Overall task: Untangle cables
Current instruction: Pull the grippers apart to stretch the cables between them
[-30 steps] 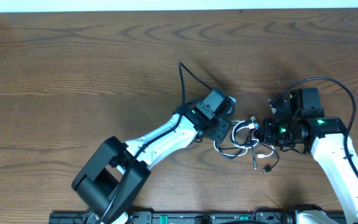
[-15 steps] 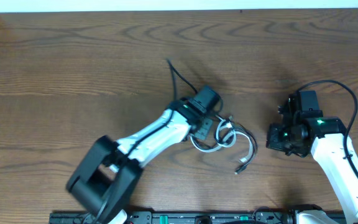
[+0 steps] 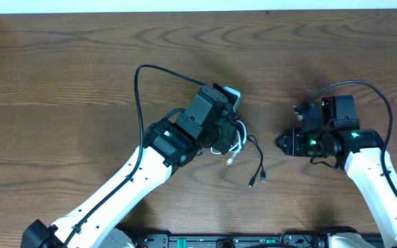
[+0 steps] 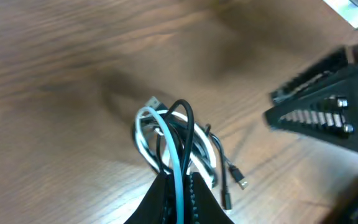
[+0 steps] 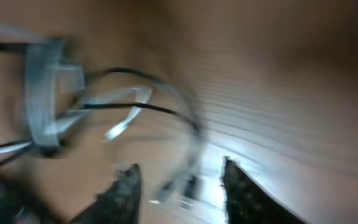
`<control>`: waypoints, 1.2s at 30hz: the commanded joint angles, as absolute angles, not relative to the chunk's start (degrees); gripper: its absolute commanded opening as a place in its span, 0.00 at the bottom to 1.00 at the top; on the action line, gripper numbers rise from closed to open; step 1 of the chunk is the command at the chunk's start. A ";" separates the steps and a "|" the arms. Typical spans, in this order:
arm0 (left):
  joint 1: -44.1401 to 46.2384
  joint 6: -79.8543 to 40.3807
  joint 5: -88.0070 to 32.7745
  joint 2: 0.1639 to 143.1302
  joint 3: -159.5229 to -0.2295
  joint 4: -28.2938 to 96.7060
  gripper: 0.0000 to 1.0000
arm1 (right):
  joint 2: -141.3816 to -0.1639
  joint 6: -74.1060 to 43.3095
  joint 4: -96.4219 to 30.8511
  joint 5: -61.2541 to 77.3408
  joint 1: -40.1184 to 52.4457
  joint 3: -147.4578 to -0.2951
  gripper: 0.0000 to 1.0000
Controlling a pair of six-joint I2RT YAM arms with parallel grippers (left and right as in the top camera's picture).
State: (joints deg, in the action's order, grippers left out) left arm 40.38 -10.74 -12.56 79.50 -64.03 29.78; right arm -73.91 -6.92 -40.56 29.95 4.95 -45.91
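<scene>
Overhead: two cords [image 3: 238,141], tangled together.

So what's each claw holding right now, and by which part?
The left claw pinches the tangled black and white cables where their loops bunch together, plug ends free. The right claw is open and holds nothing.

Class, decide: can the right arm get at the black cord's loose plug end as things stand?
Probably yes: the plug end lies in the open between the arms, near the right gripper, whose fingers are parted and empty, with nothing in between.
</scene>
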 commanded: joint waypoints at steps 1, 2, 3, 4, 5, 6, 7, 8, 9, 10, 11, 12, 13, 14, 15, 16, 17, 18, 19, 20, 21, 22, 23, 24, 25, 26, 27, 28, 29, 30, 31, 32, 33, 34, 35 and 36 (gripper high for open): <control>40.47 -11.25 -19.73 79.35 -63.81 29.71 0.07 | -74.17 -0.73 -39.03 45.43 6.28 -45.95 0.43; 40.47 -11.25 -21.17 79.35 -63.81 29.52 0.07 | -74.15 -0.73 -38.74 45.41 6.76 -45.95 0.43; 40.47 -11.25 -22.70 79.35 -63.81 29.23 0.08 | -74.17 -0.75 -38.46 45.41 7.33 -45.95 0.43; 40.47 -11.22 -23.70 79.35 -63.81 28.97 0.07 | -74.17 -0.73 -38.37 45.39 7.81 -45.95 0.44; 40.47 -11.25 -24.51 79.35 -63.81 28.60 0.07 | -74.17 -0.73 -38.06 45.39 8.38 -45.95 0.44; 40.47 -11.25 -25.21 79.35 -63.81 28.16 0.07 | -74.17 -0.75 -37.85 45.36 8.82 -45.95 0.45; 40.47 -11.25 -25.91 79.35 -63.81 27.75 0.08 | -74.17 -0.75 -37.50 45.36 9.34 -45.95 0.45; 40.47 -11.27 -26.61 79.35 -63.81 27.38 0.07 | -74.17 -0.75 -37.15 45.36 9.78 -45.95 0.45; 40.47 -11.27 -27.90 79.33 -63.81 26.83 0.07 | -74.17 -0.75 -36.80 45.36 10.24 -45.95 0.45; 40.47 -11.49 -28.99 79.33 -63.81 26.41 0.07 | -74.17 -0.75 -36.64 45.34 10.46 -45.95 0.45; 40.47 -11.49 -30.79 79.33 -63.81 25.63 0.07 | -74.17 -0.75 -36.60 44.73 10.68 -45.95 0.44; 40.47 -11.49 -31.97 79.33 -63.81 25.15 0.07 | -74.17 -0.78 -36.62 43.77 10.87 -45.95 0.43; 40.47 -11.51 -33.58 79.35 -63.81 24.32 0.08 | -74.17 -0.78 -36.75 41.91 11.03 -45.95 0.40; 40.47 -11.68 -34.41 79.33 -63.81 23.73 0.07 | -74.17 -0.78 -36.88 40.64 11.09 -45.95 0.37; 40.47 -11.90 -34.63 79.33 -63.81 23.33 0.07 | -74.17 -0.80 -37.08 39.05 11.09 -45.95 0.34; 40.47 -11.94 -34.74 79.31 -63.81 22.96 0.07 | -74.17 -0.80 -37.32 37.08 11.14 -45.95 0.30; 40.45 -11.97 -34.76 79.29 -63.81 22.57 0.07 | -74.17 -0.80 -37.54 35.57 11.14 -45.95 0.26; 40.45 -12.12 -34.74 79.26 -63.83 22.22 0.07 | -74.17 -0.82 -37.85 33.89 11.14 -45.95 0.23; 40.45 -12.12 -34.76 79.26 -63.83 21.87 0.07 | -74.17 -0.82 -38.33 31.77 11.14 -45.95 0.18; 40.45 -12.12 -34.76 79.18 -63.83 21.67 0.07 | -74.17 -0.82 -38.79 29.98 11.14 -45.95 0.15; 40.45 -12.12 -34.76 79.11 -63.83 21.47 0.07 | -74.17 -0.82 -39.38 27.86 11.14 -45.95 0.12; 40.45 -12.10 -34.72 78.78 -63.86 21.32 0.07 | -74.19 -2.35 -40.77 21.87 11.14 -45.95 0.03; 40.40 -12.10 -34.59 78.65 -63.86 21.34 0.07 | -74.19 -4.34 -41.67 17.56 11.14 -45.93 0.01; 40.25 -12.10 -34.24 78.52 -63.86 21.54 0.08 | -74.19 -6.70 -42.57 13.26 11.14 -45.93 0.01; 40.07 -12.08 -33.65 78.50 -63.86 21.82 0.07 | -74.19 -9.47 -43.57 8.64 11.14 -45.93 0.01; 39.75 -12.08 -33.41 78.48 -63.86 22.31 0.07 | -74.19 -13.67 -45.28 2.04 11.14 -45.93 0.01; 39.29 -12.08 -33.39 78.48 -63.86 22.94 0.07 | -74.19 -15.92 -46.28 -1.50 11.14 -45.93 0.01; 38.61 -12.08 -33.39 78.48 -63.86 23.79 0.07 | -74.19 -18.48 -47.68 -5.80 11.14 -45.93 0.01; 37.43 -12.08 -33.39 78.48 -63.86 25.26 0.07 | -74.17 -21.12 -49.34 -10.44 11.14 -45.93 0.01; 36.49 -12.08 -33.39 78.48 -63.86 26.24 0.07 | -74.19 -22.33 -50.17 -12.45 11.14 -45.93 0.01; 35.22 -12.05 -33.39 78.48 -63.86 27.27 0.07 | -74.19 -23.42 -50.98 -14.17 11.14 -45.93 0.01; 33.76 -12.05 -33.39 78.48 -63.86 28.27 0.07 | -74.19 -24.10 -51.62 -15.16 11.14 -45.93 0.01; 32.47 -12.05 -33.39 78.48 -63.86 28.91 0.08 | -74.19 -24.34 -52.03 -15.57 11.05 -45.93 0.01; 31.05 -12.05 -33.39 78.48 -63.86 29.43 0.07 | -74.19 -24.49 -52.29 -15.70 10.90 -45.93 0.01; 29.23 -12.05 -33.41 78.43 -63.86 29.89 0.08 | -74.19 -24.91 -52.56 -15.94 10.70 -45.93 0.01; 27.62 -12.05 -33.43 78.41 -63.86 30.09 0.07 | -74.19 -25.34 -52.75 -16.05 10.39 -45.93 0.01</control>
